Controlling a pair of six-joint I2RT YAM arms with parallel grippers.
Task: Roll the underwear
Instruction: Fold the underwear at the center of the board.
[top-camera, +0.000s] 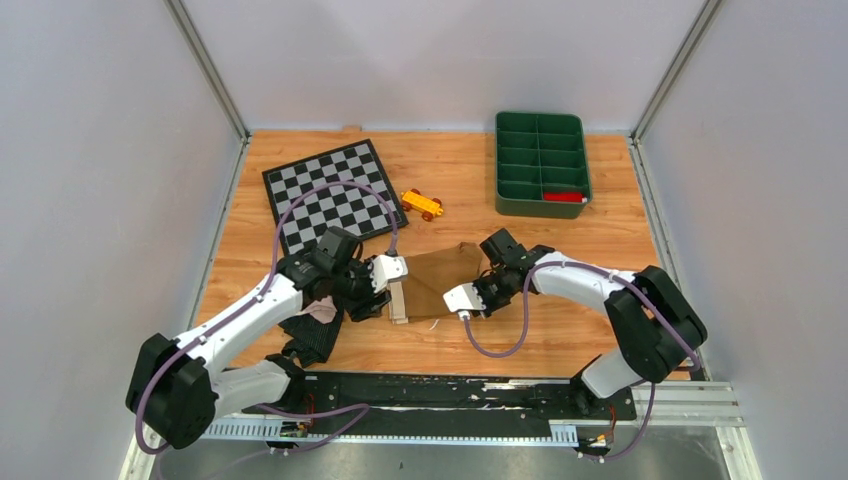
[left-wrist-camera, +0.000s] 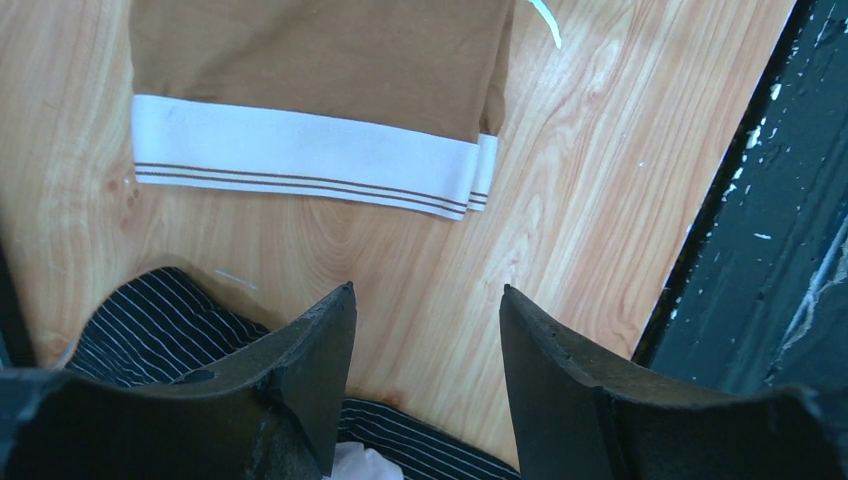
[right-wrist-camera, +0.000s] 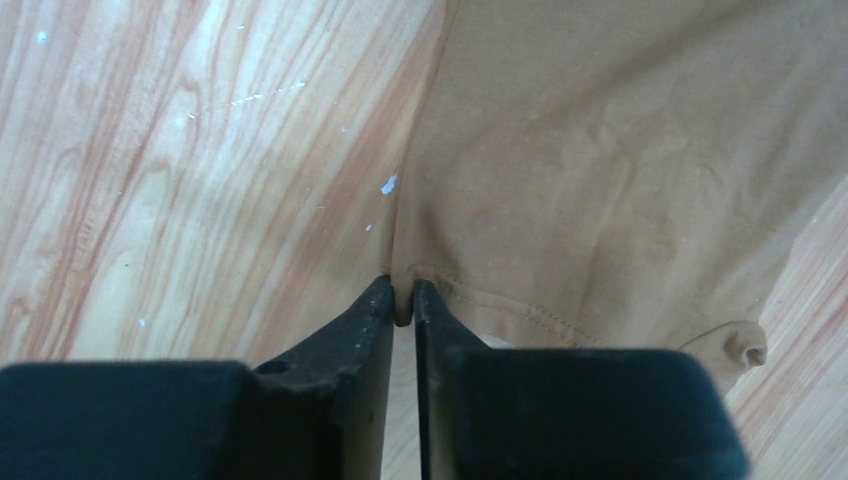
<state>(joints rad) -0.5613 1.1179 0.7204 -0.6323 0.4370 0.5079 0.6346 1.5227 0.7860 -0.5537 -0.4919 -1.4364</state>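
Note:
The tan-brown underwear (top-camera: 440, 275) lies flat mid-table, its cream waistband (top-camera: 398, 300) on the left side. My left gripper (top-camera: 383, 290) hovers open just short of that waistband (left-wrist-camera: 300, 150), with bare wood between its fingers (left-wrist-camera: 427, 295). My right gripper (top-camera: 462, 300) is shut on a small fold at the edge of the tan underwear (right-wrist-camera: 600, 150), cloth pinched between the tips (right-wrist-camera: 402, 290). A black, thinly striped underwear (top-camera: 315, 335) lies crumpled under my left arm and shows below the left fingers (left-wrist-camera: 160, 320). A bit of pale pink cloth (top-camera: 322, 312) rests on it.
A checkerboard mat (top-camera: 335, 195) lies at the back left, an orange toy car (top-camera: 422, 204) beside it. A green compartment tray (top-camera: 541, 165) holding a red item (top-camera: 563, 197) stands at the back right. A black rail (top-camera: 450, 390) runs along the near edge.

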